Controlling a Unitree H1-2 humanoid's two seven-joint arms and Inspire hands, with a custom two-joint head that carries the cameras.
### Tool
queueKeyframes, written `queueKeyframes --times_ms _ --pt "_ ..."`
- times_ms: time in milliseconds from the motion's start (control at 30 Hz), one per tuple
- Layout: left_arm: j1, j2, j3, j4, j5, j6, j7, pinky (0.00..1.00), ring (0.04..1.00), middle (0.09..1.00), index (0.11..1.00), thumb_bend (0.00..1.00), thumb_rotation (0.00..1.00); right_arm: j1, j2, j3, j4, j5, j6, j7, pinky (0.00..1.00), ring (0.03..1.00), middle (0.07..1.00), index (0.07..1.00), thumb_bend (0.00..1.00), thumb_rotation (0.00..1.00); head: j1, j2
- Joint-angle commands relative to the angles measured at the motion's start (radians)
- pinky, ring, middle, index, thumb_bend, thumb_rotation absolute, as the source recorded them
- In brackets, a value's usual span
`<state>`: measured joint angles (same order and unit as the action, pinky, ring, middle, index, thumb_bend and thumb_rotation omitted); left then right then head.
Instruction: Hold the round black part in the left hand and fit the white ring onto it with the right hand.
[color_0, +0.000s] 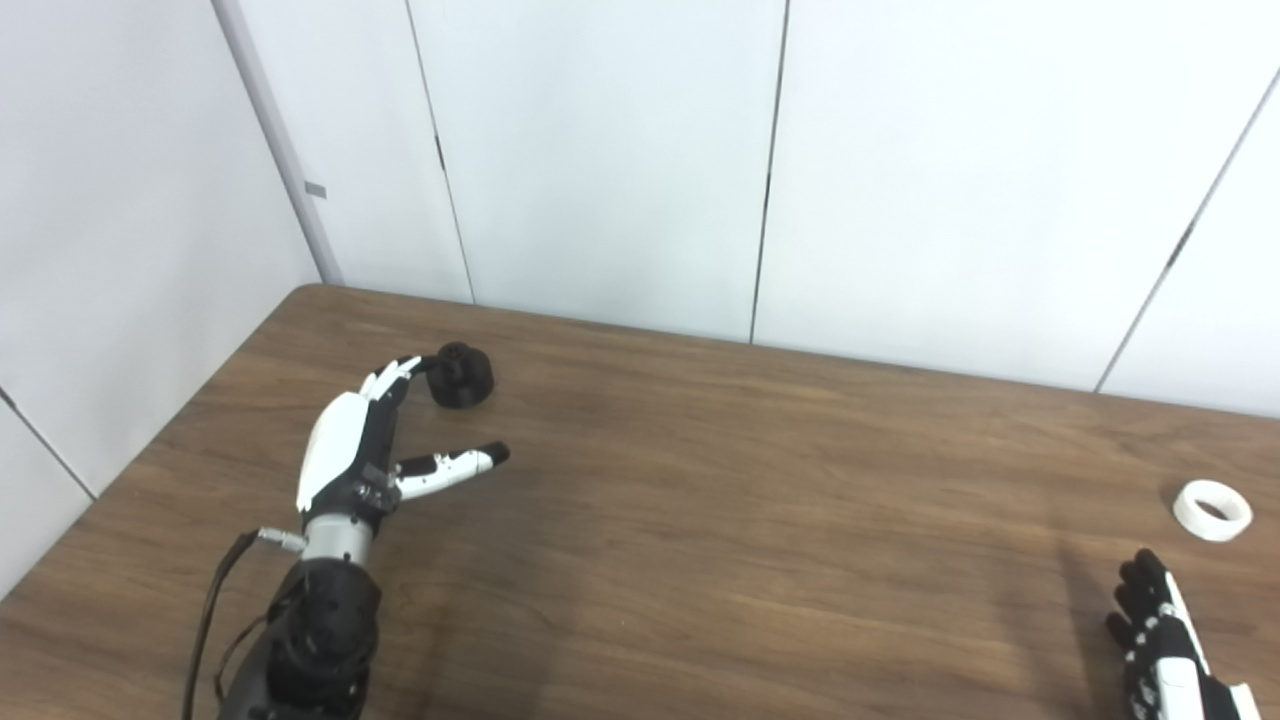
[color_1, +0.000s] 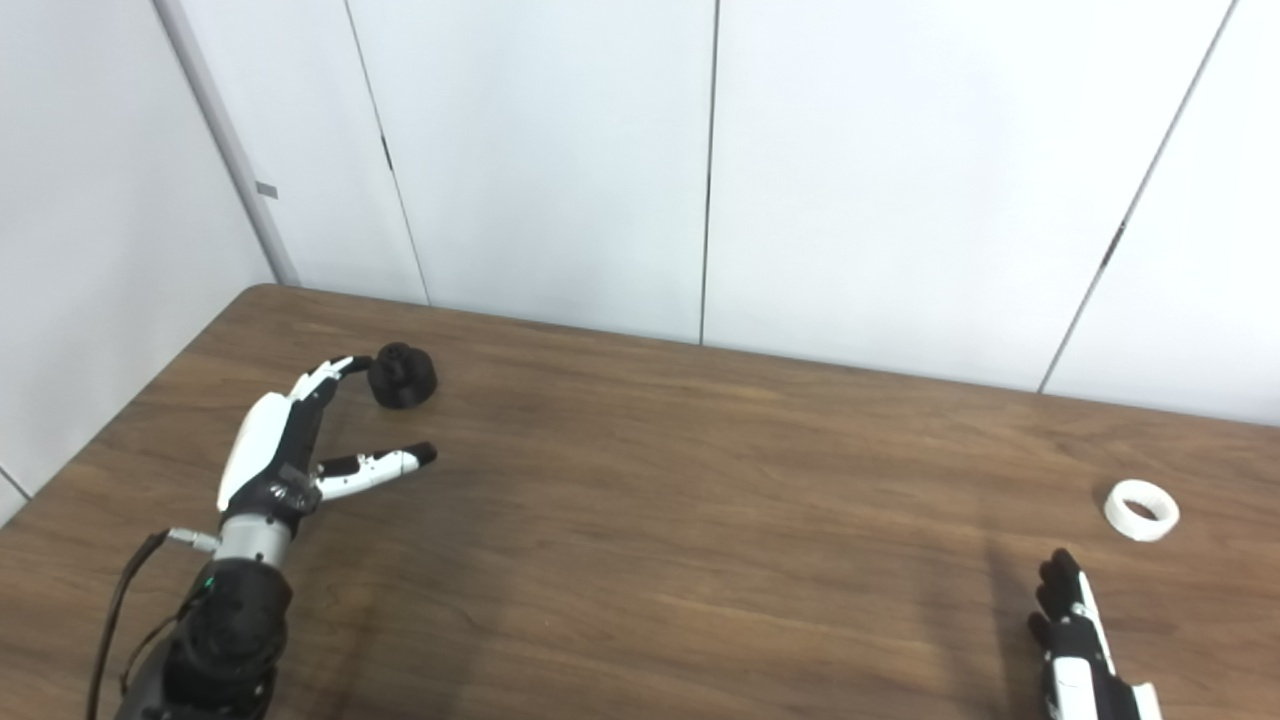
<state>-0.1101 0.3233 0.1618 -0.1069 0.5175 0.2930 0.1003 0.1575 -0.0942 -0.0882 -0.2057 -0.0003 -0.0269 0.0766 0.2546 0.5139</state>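
Two hands are mine, and both hold nothing right now. Nearest to me, at the right, my right hand (color_0: 1165, 640) is low over the table (color_0: 700, 520). Only part of it shows, so I cannot tell if it is spread or curled. Just past it, near the right edge, the ring (color_0: 1212, 510) lies flat on the wood. It is not touching my hand.

On the left, my left hand (color_0: 370, 450) is spread wide. The thumb sticks out to the right. My fingertips (color_0: 405, 368) reach up to the black part (color_0: 461, 375), which sits far back on the left. They look like they touch its left side, but I am not sure. I have not closed on it yet.

What could go wrong? I think the black part could roll or slide away if I push it with my fingertips before my thumb comes around. It is round, so a bump may send it to the far edge by the wall (color_0: 600, 150). The ring is close to the right edge too. A clumsy poke there might knock it off.

Between my hands the wood is bare and wide. That gives me lots of room to bring both things to the middle.
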Motion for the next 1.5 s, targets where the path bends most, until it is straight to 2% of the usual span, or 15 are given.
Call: queueKeyframes --times_ms 0,133,233,300,700,1033,1467 --pt "-0.065 0.047 0.013 0.021 0.032 -0.005 0.043 1.0 1.0 0.962 0.862 0.95 0.33 0.021 -0.004 0.005 -0.024 -0.003 -0.018 -0.006 1.0 1.0 0.981 0.979 0.39 1.0 0.0 0.001" --pt "-0.112 0.077 0.0 0.084 0.061 0.022 0.049 1.0 1.0 0.964 0.86 0.96 0.33 0.024 -0.004 0.006 -0.029 0.001 -0.02 -0.004 1.0 0.998 0.982 0.981 0.37 1.0 -0.001 0.002" --pt "-0.152 0.106 -0.019 0.136 0.07 0.042 0.026 1.0 1.0 0.976 0.872 0.96 0.35 0.028 -0.004 0.006 -0.036 -0.003 -0.019 -0.006 1.0 0.995 0.982 0.983 0.34 1.0 -0.002 0.006" --pt "-0.177 0.125 -0.042 0.167 0.074 0.055 0.01 1.0 1.0 0.983 0.876 0.97 0.38 0.033 -0.006 0.007 -0.043 -0.003 -0.011 -0.003 1.0 0.996 0.982 0.98 0.35 1.0 -0.004 0.009" --pt "-0.295 0.151 -0.122 0.339 0.077 0.091 0.026 1.0 1.0 0.982 0.875 0.99 0.41 0.05 -0.001 0.005 -0.071 0.006 0.007 -0.002 1.0 0.994 0.98 0.974 0.34 1.0 -0.006 0.017" --pt "-0.393 0.184 -0.175 0.488 0.051 0.076 0.008 1.0 1.0 0.989 0.845 1.0 0.38 0.049 0.0 0.006 -0.074 0.004 0.013 -0.003 1.0 0.999 0.98 0.979 0.33 1.0 -0.008 0.015" --pt "-0.467 0.195 -0.202 0.648 0.036 0.057 0.05 1.0 1.0 0.976 0.846 1.0 0.35 0.051 0.003 0.007 -0.08 0.003 0.017 -0.005 1.0 0.997 0.974 0.973 0.32 1.0 -0.008 0.015"
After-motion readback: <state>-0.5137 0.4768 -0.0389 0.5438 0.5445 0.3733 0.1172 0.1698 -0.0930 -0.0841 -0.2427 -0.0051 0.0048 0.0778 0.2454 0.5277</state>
